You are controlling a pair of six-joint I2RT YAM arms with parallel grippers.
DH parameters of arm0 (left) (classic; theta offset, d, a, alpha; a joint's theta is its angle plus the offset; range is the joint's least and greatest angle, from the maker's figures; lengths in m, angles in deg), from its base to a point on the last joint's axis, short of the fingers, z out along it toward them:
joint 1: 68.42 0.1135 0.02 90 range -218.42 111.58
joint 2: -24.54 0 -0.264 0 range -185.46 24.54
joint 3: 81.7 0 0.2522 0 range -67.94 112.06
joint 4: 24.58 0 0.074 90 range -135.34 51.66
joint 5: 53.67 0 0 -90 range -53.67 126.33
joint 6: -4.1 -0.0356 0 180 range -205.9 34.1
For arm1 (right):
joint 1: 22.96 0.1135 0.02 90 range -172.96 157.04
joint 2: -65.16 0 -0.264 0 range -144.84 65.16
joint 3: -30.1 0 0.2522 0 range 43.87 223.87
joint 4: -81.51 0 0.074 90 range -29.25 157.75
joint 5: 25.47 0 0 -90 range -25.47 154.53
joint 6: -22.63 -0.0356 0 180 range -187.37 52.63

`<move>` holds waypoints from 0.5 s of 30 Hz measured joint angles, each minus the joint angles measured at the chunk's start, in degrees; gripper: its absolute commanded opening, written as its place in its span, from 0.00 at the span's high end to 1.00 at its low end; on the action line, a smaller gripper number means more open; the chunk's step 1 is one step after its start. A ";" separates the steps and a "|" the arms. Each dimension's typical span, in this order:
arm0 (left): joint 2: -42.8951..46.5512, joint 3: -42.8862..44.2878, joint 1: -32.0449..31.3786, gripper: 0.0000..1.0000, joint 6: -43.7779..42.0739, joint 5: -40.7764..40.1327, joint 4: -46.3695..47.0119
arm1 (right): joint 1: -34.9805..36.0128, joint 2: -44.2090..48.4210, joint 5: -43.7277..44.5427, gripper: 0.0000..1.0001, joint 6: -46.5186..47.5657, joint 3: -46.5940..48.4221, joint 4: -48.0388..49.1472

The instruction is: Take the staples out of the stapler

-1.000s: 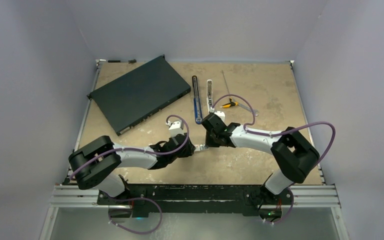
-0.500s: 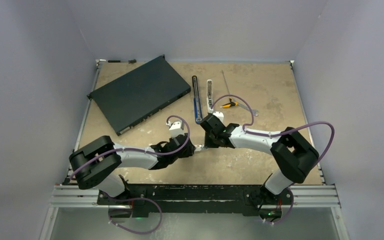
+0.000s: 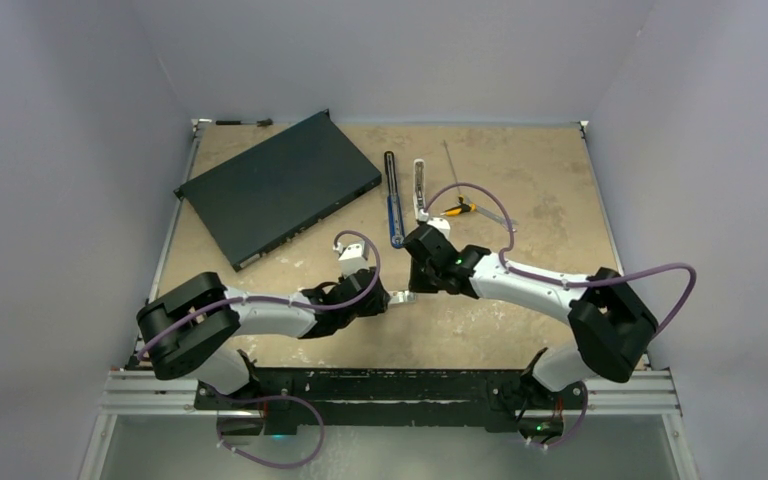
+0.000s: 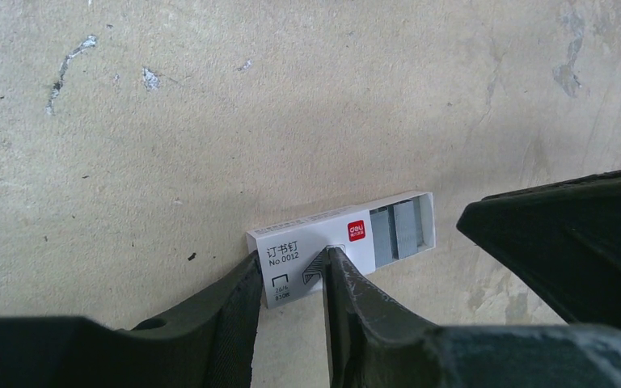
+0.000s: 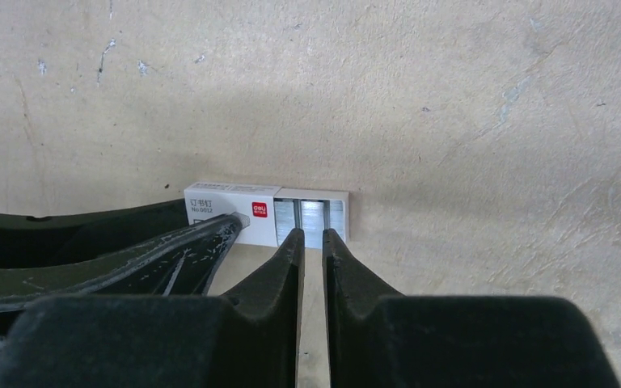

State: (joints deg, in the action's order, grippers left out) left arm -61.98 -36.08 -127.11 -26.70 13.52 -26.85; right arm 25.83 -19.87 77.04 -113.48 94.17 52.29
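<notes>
Found staples (image 4: pixel 404 229) packed in the open end of box (image 4: pixel 354 252), flat on surface (image 3: pixel 520 160), mid-front, well short of stapler (image 3: pixel 392 205). Logged left hand (image 4: pixel 292 254) clamped on the box's labelled end, pinning it down. Logged right hand (image 5: pixel 313 234) narrow, a thin slit between fingers, nothing seen in the slit, tips just at the open end.

Risks:
- Could snag the open end on lifting away with tips that close, dragging the box or scattering strips.
- Could skew or flip the box by easing the left grip too soon, or crush the thin card by squeezing harder.
- Could knock hands together: barely apart, both over one small box.
- Cannot tell from above whether the stapler, apparently laid open in two bars, holds more strips. Risk of leaving some behind by stopping early.

Room:
- Plenty of bare surface right of the box and nearer the front.
- Behind: stapler and a yellow-handled tool (image 3: pixel 457 209), near the right forearm.
- Far left: black unit (image 3: pixel 275 190), well apart.
- Walls (image 3: pixel 60 150) on three sides; front edge close behind both elbows.
</notes>
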 measured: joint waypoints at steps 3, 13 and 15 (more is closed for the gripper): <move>0.13 0.20 0.00 0.67 -0.04 -0.11 -0.63 | 0.00 0.37 0.50 0.87 0.04 0.26 -1.09; 4.20 0.20 -0.11 0.58 -1.75 -0.17 -5.55 | -3.23 0.22 3.02 0.88 1.64 -1.38 -4.00; 4.81 0.20 -0.24 0.58 -1.86 -0.20 -6.19 | -3.93 -0.33 2.93 0.88 2.29 -1.68 -3.91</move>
State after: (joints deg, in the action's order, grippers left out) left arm -57.17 -35.89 -127.35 -28.56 13.32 -33.04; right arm 21.90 -20.20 79.97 -111.19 92.49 48.38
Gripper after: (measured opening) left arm 0.410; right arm 0.122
